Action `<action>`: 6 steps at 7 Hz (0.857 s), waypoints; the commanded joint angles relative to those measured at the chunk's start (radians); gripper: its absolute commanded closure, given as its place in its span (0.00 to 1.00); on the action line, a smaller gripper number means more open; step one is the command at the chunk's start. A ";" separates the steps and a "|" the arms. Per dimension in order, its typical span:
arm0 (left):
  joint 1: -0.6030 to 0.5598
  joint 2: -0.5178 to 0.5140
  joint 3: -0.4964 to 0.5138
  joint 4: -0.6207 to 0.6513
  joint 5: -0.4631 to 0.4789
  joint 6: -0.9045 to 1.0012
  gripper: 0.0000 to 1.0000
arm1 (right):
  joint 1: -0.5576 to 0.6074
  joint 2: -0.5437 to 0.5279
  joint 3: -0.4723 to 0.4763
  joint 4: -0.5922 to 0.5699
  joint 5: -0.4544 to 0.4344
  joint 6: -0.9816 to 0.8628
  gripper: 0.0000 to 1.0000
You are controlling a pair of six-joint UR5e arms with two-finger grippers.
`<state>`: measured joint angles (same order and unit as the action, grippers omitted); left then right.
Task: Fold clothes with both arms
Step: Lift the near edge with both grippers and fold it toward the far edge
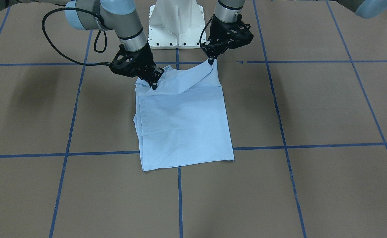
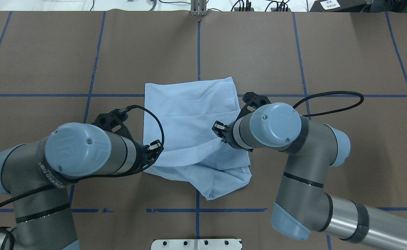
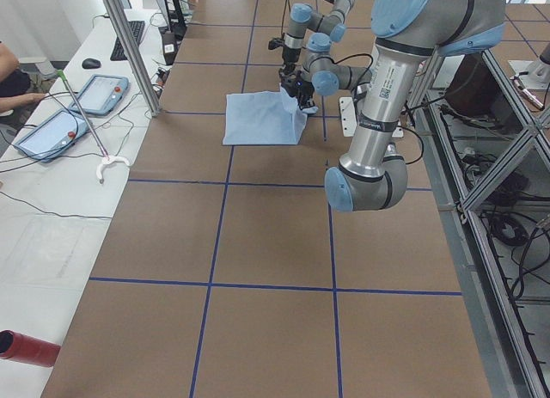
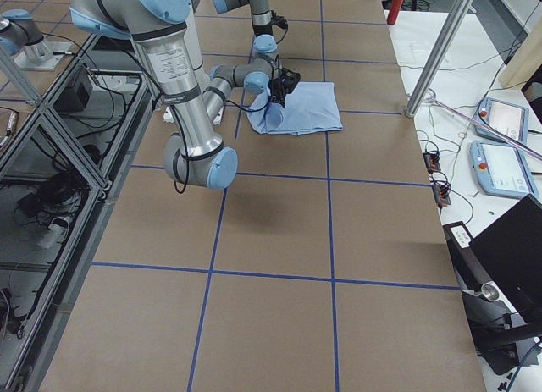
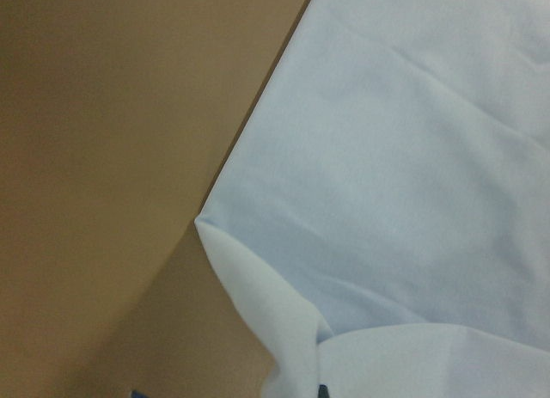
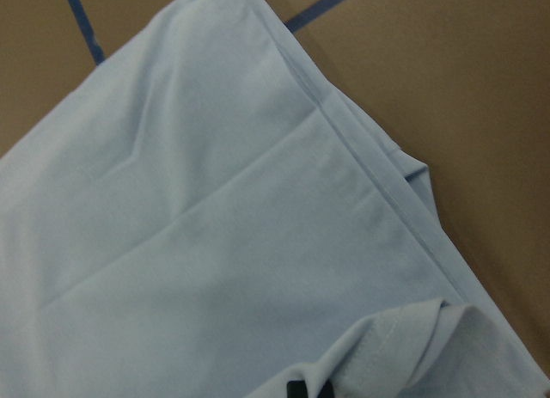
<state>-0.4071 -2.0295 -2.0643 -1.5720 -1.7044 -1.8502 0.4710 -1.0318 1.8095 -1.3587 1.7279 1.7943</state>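
The light blue T-shirt (image 1: 183,125) lies folded into a narrow rectangle on the brown table, with no collar or print showing. Its edge nearest the robot is lifted off the table. My left gripper (image 1: 210,61) is shut on one raised corner, and that cloth rises to a peak. My right gripper (image 1: 154,86) is shut on the other near corner, lower down. From overhead, the left gripper (image 2: 155,147) and right gripper (image 2: 218,127) hold the bunched near part of the shirt (image 2: 189,111). Both wrist views show mostly shirt cloth (image 5: 387,183) (image 6: 215,243).
The white pedestal base (image 1: 177,23) stands just behind the shirt. Blue tape lines (image 1: 180,198) divide the brown table into squares. On a white side table lie tablets (image 3: 94,93) with cables, and a metal post (image 3: 129,45) stands at the table's far edge.
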 commanded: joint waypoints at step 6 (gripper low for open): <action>-0.274 -0.187 0.560 -0.329 -0.029 0.170 0.74 | 0.176 0.277 -0.491 0.118 0.117 -0.027 1.00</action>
<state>-0.6405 -2.1856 -1.6428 -1.7992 -1.7354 -1.7020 0.6282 -0.8072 1.4110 -1.2425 1.8360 1.7736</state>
